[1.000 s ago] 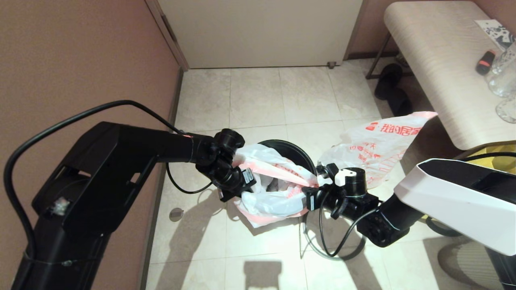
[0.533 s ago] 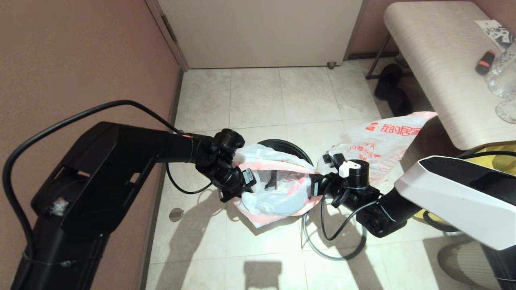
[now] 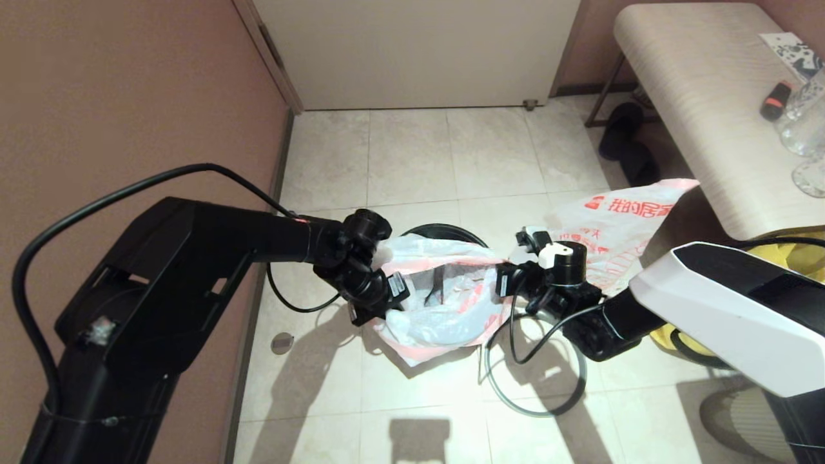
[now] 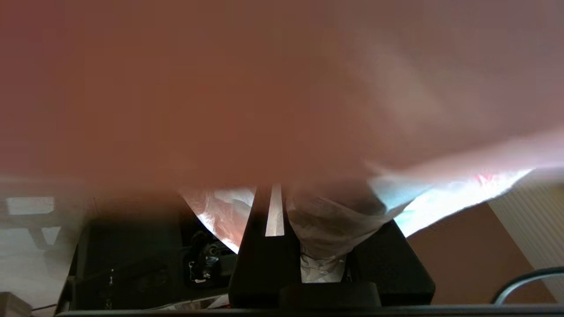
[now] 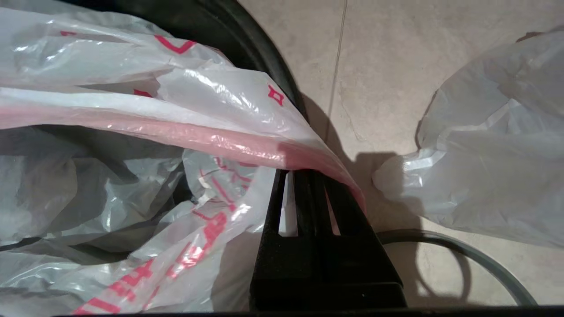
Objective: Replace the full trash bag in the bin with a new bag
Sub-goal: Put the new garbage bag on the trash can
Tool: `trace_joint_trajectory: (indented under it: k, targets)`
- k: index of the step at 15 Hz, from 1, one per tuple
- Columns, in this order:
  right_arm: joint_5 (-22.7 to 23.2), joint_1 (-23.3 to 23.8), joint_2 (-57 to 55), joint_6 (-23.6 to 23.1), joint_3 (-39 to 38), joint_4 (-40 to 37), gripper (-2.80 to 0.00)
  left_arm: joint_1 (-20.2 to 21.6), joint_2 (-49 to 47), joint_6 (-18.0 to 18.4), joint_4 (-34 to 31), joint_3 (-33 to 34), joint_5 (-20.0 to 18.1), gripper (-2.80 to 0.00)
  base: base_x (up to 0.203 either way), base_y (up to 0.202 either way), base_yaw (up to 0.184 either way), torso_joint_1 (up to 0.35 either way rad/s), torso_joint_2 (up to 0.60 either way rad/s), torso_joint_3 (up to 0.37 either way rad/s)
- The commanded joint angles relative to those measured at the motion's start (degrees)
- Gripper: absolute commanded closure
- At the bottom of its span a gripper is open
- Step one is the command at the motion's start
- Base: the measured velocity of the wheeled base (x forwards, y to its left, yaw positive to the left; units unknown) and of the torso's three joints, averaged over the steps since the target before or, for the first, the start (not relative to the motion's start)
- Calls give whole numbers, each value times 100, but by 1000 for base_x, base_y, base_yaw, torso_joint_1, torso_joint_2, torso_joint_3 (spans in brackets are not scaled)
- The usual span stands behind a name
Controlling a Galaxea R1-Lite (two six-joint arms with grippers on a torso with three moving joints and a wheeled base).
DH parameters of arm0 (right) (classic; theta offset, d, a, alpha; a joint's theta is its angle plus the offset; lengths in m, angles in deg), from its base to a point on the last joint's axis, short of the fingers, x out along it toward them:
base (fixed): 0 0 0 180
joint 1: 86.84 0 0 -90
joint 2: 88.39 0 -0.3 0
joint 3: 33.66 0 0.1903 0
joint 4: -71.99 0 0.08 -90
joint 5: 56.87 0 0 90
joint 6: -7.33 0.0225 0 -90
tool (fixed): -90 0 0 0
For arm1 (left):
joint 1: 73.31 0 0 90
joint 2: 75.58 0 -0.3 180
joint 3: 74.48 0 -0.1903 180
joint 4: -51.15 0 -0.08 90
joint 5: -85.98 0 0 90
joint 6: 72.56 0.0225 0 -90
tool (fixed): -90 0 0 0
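Observation:
The new bag (image 3: 445, 303), thin white plastic with a pink edge, is stretched open over the round black bin (image 3: 451, 229). My left gripper (image 3: 392, 308) is shut on the bag's left edge, with plastic bunched between the fingers (image 4: 326, 229). On the opposite side, my right gripper (image 3: 500, 283) is shut on the pink rim (image 5: 176, 132) beside the bin's wall (image 5: 246, 39). The full trash bag (image 3: 606, 238), with its red logo, lies on the floor right of the bin (image 5: 493, 154). The grey hoop (image 3: 535, 406) lies on the tiles beneath my right arm (image 5: 462, 253).
A brown wall runs close along the left and a white door closes the back. A pale bench (image 3: 696, 96) with glassware and a small black-red object stands at the right, black slippers (image 3: 628, 142) under it. A yellow bag (image 3: 796, 258) sits behind my right arm.
My right gripper has carried the bag's pink edge away from me. The bag's mouth now stands wider and tauter over the bin. The left gripper has held still.

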Motion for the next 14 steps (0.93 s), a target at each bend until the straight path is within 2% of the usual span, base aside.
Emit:
trace_joint_trajectory:
  k: [1, 5, 8, 9, 12, 14]
  targets:
    - [4, 43, 70, -1, 40, 34, 0, -7, -36, -25, -10, -3, -8, 0, 0, 0, 0, 0, 0, 0]
    - [-24, 136, -28, 4, 156, -9, 0, -15, -36, -25, -10, 4, 1, 0, 0, 0, 0, 0, 0, 0]
    - [-10, 225, -294, -1, 708, -349, 0, -16, -79, 30, -10, 27, 1, 0, 0, 0, 0, 0, 0, 0]
    - [72, 233, -325, -1, 905, -574, 0, -9, -97, 147, -10, 50, -7, 0, 0, 0, 0, 0, 0, 0]
    - [563, 317, -432, -1, 1689, -1280, 0, 45, -106, 387, -10, 128, -139, 0, 0, 0, 0, 0, 0, 0]
    - [1109, 438, -421, 15, 2113, -1933, 0, 54, -151, 397, -10, 129, -298, 0, 0, 0, 0, 0, 0, 0]
